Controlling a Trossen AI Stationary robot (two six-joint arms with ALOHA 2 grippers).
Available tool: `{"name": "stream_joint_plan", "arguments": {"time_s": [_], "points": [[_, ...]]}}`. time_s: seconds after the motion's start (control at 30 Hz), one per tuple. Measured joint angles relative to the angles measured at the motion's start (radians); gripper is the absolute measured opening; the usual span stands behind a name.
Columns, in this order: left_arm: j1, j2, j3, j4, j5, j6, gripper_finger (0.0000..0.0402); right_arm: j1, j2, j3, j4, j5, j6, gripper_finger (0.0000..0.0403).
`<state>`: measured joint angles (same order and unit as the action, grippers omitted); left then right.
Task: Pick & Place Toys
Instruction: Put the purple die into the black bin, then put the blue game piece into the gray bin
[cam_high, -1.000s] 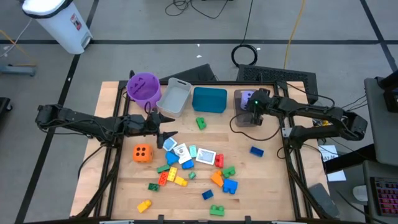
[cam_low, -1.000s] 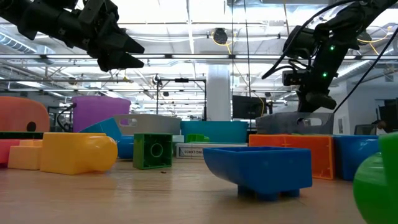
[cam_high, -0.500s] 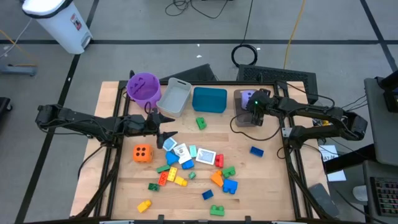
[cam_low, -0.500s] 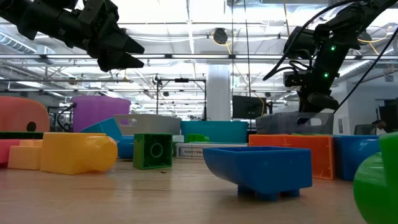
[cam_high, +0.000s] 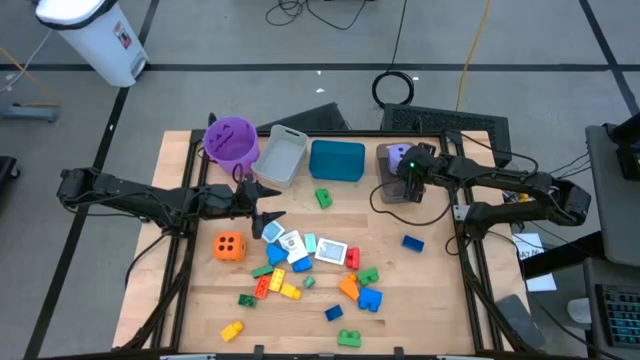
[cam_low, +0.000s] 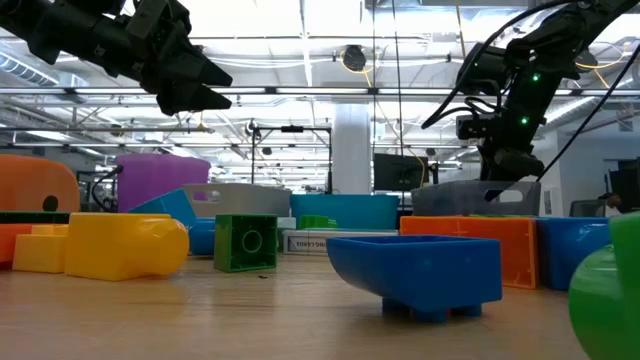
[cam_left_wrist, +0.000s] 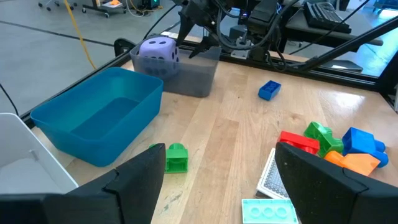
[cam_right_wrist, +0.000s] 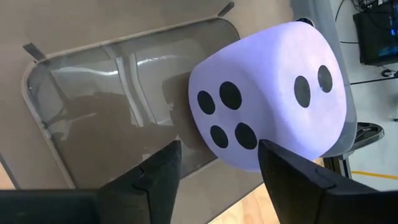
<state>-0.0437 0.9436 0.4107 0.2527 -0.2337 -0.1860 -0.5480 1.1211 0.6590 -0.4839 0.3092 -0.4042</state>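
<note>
The right gripper (cam_high: 411, 170) hovered over the grey bin (cam_high: 385, 189) at the far right of the tabletop (cam_high: 430, 290), its jaws part open, with the purple die (cam_right_wrist: 273, 93) off to one side. From the right wrist view the die sat in a corner of the bin, leaning on the bin's rim, and neither jaw seemed to touch it. This looked like the jaws opening at the start of one pick. The next move, as I judged it, called for bringing the open right gripper around the purple die and grasping it.

The left gripper (cam_high: 268, 202) hung above the tabletop near the left edge of the toy pile, jaws spread and holding nothing. The orange die (cam_high: 229, 245) lay just beside it on the wood.

The purple die was a soft-looking, pale purple cube with rounded edges and black dots, four on the face toward the right wrist camera and two on another. It was large against the bin and filled much of one end. The rest of the toys lay loose in the middle of the tabletop: red, yellow, green, orange and blue bricks, with white and blue cards (cam_high: 331, 251) among them, and one green brick (cam_high: 323, 197) apart near the teal bin (cam_high: 336, 160).
</note>
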Motion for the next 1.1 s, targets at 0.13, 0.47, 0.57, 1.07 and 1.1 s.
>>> {"name": "stream_joint_plan", "arguments": {"time_s": [0.13, 0.47, 0.57, 1.07, 1.1], "points": [[0.0, 0.0, 0.0, 0.0, 0.0, 0.0, 0.0306, 0.005, -0.002, 0.0, 0.0, -0.031, 0.001, 0.0205], [0.0, 0.0, 0.0, 0.001, 0.0, 0.0, 0.0306, 0.061, -0.037, 0.0, 0.0, -0.046, 0.0, 0.0201], [0.0, 0.0, 0.0, 0.002, 0.0, 0.0, 0.0306, 0.062, -0.079, 0.0, 0.001, -0.015, 0.0, 0.02], [0.0, 0.0, 0.0, 0.097, -0.073, 0.052, 0.0305, 0.147, -0.351, 0.0, 0.27, 0.12, 0.117, 0.0195], [0.0, 0.0, 0.0, 0.108, -0.074, 0.053, 0.0306, 0.152, -0.355, 0.0, 0.286, 0.086, 0.144, 0.0194]]}}
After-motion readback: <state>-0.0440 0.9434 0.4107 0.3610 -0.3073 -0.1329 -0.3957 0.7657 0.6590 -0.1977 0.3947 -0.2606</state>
